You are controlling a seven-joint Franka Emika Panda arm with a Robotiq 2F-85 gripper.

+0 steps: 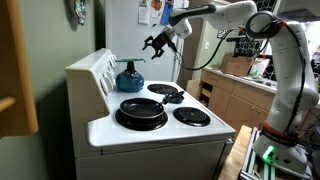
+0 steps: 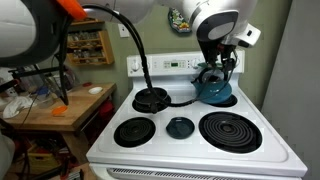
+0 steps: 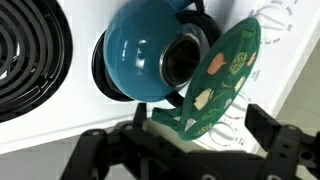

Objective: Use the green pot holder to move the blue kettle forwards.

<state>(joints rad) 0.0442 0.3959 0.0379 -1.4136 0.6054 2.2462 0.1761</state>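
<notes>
Kettle (image 1: 130, 76) stands on a rear burner of the stove (image 1: 100, 128), its contents hidden. Pot holder (image 3: 222, 75) lies across the top of its handle, just under the jaws, which hang spread wide, pinching nothing. Pan (image 2: 152, 98) sits on the burner beside it.

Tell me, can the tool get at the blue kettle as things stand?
Probably yes: the tool hangs open close above the kettle, and only the green pot holder across the kettle's handle lies between, which suits gripping through it.
</notes>
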